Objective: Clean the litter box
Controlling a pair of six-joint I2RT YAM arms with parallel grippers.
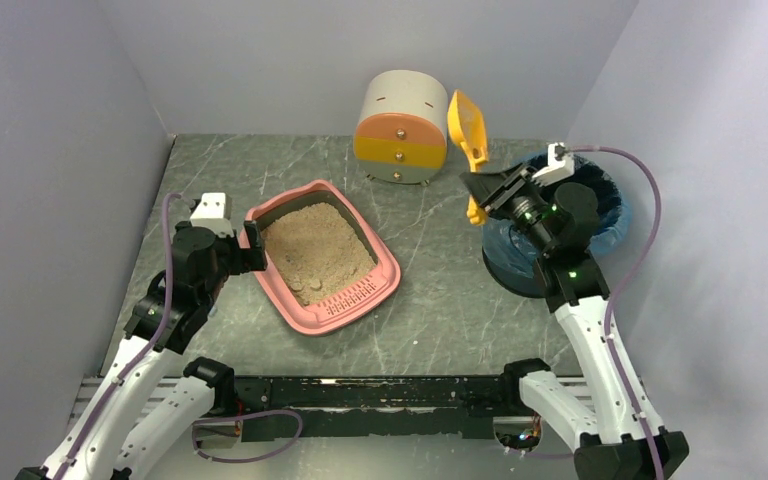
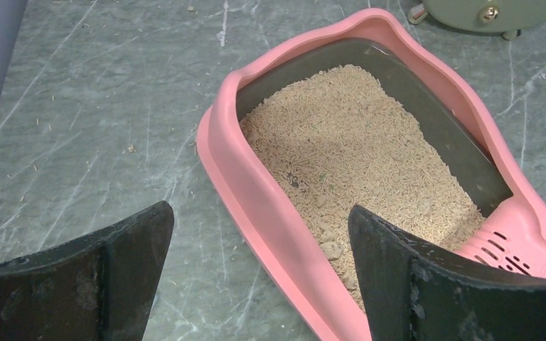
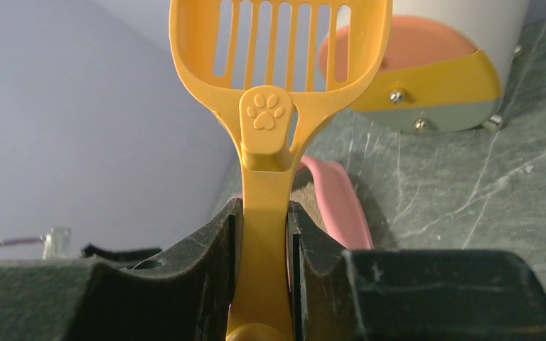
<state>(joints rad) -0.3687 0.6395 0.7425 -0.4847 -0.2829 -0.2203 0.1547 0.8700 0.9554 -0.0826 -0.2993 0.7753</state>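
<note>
Litter box [image 2: 256,188] sits on the table [image 1: 440,290] toward the left, its slotted ledge nearest us and sandy litter inside, with a few lumps toward that end. Our left claw [image 2: 259,213] hangs just beside its left rim, jaws spread wide and holding nothing. In the wrist view one finger is over the table and the other over the litter, so the rim lies between them, though we cannot tell whether anything touches. We judge it is posted there to pinch the rim and steady the box. Farther back on the right, our right claw [image 3: 263,213] is clamped on the handle of a yellow scoop [image 3: 264,114]. The scoop's slotted head is upright and empty by the edge of the blue-lined bin [image 1: 610,205], likely so waste can drop in. The box lies well apart from that claw, down to its left. A round drawer unit [image 1: 400,130] stands behind.
</note>
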